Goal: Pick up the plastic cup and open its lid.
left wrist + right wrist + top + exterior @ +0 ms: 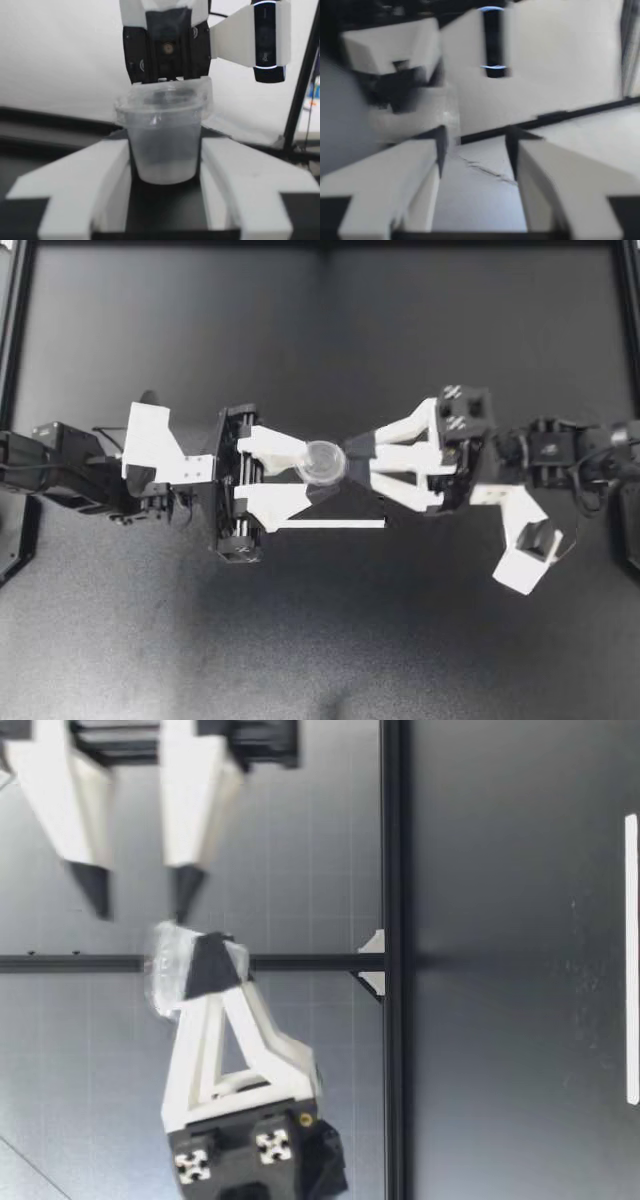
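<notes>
pickup done: plastic cup clamped in left pincer. lid on, yet to open; right pincer spread, empty, alongside.

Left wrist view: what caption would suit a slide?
Left gripper holds the lidded plastic cup; right gripper faces it from beyond.

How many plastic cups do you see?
1. The plastic cup is clamped in my left hand, held above the table. Others may be hidden.
</notes>
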### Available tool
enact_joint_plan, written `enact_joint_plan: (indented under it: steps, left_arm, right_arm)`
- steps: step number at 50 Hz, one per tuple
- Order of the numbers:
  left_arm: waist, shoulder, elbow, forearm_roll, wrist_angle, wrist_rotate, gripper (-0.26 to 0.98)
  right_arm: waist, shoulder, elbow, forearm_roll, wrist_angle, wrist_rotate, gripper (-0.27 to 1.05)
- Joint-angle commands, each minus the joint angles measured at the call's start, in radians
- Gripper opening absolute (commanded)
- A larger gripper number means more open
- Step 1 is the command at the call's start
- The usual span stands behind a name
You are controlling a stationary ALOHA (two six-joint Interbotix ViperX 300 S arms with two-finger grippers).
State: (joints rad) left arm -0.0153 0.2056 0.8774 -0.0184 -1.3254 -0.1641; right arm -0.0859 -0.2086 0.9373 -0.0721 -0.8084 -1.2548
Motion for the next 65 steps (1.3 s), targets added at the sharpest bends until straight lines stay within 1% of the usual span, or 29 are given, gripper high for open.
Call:
enact_joint_plan:
  steps: [1,12,17,23,28,37,46,54,60,65]
  left_arm:
    - [-0.009,-0.008,-0.006,0.002,-0.005,0.002,0.2]
    - [-0.009,-0.012,-0.012,0.002,0.021,0.003,0.2]
    - [-0.009,-0.023,-0.009,0.002,0.032,0.011,0.2]
    - [-0.009,-0.051,0.003,0.002,0.069,0.025,0.2]
    - [-0.009,-0.084,0.012,0.002,0.137,0.054,0.2]
    - [-0.009,-0.141,0.009,0.003,0.322,0.126,0.2]
    - [-0.009,-0.206,0.032,0.005,0.399,0.17,0.2]
    - [-0.009,-0.245,0.063,0.003,0.428,0.176,0.2]
    - [-0.009,-0.261,0.077,0.003,0.433,0.176,0.2]
    - [-0.009,-0.27,0.075,0.003,0.453,0.175,0.2]
  right_arm:
    - [-0.006,-0.067,0.008,0.018,-0.029,-0.008,0.53]
    - [-0.006,-0.095,0.057,0.049,-0.04,0.002,0.53]
    - [0.0,-0.098,0.086,0.063,-0.043,0.044,0.52]
    - [0.018,-0.103,0.112,0.064,-0.037,0.207,0.52]
    - [0.041,-0.121,0.132,0.061,-0.026,0.417,0.52]
    - [0.063,-0.143,0.13,0.055,0.038,0.864,0.52]
    - [0.063,-0.129,0.15,0.051,0.057,1.163,0.52]
    - [0.063,-0.144,0.183,0.051,0.06,1.308,0.52]
    - [0.061,-0.147,0.186,0.051,0.06,1.339,0.52]
    - [0.063,-0.146,0.187,0.051,0.063,1.344,0.52]
